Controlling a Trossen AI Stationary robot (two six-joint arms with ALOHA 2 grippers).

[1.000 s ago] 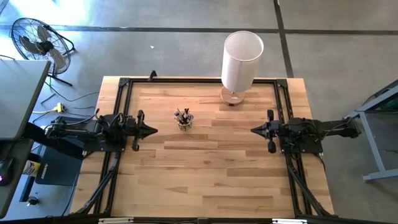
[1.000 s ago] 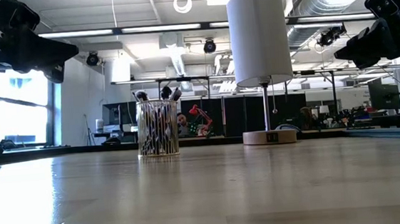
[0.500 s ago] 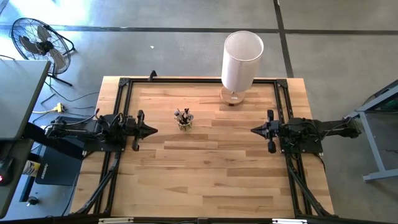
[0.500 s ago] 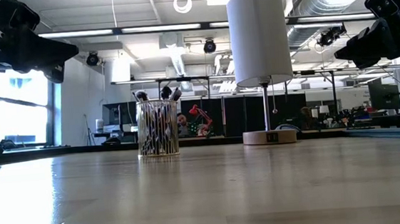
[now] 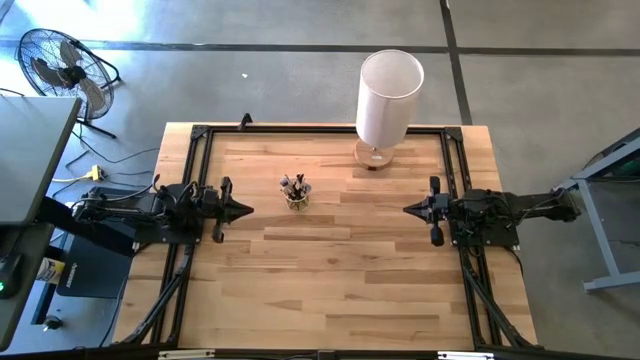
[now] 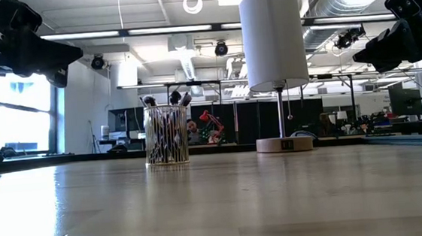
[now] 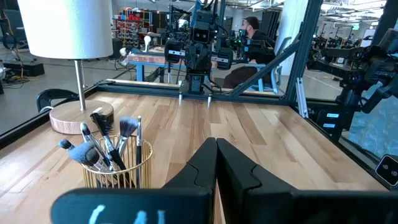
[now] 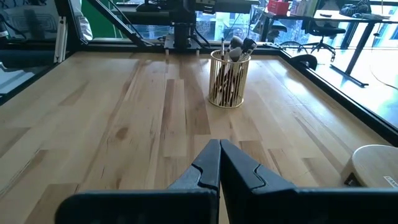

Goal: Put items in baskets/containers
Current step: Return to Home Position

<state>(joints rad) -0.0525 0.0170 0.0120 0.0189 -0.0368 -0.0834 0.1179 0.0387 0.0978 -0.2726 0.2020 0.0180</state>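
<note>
The cup (image 5: 296,198) stands upright on the table (image 5: 330,290), between the two grippers but nearer the left gripper (image 5: 246,210). That gripper hangs at the table's left side with its tip pointing inward, and the cup sits just ahead of the tip, a little toward the far edge. The right gripper (image 5: 408,209) hangs at the right side, well apart from the cup, pointing back across the boards. Both have their fingers pressed together with nothing between them (each wrist view shows the two dark fingers meeting along a thin seam).

There is one cup, and there are two grippers. One tall white lamp (image 5: 389,95) on a round wooden base stands near the far edge, to the right of the cup. The brushes (image 7: 102,140) stand inside the cup. About seven heads show in the left wrist view, though they crowd together too closely for a sure count.

The cup is round and see-through, with thin golden upright ribs and a golden rim. The brushes lean outward above the rim, bristles up. Their handles are dark, and their heads vary from fluffy grey-blue to small and dark.
</note>
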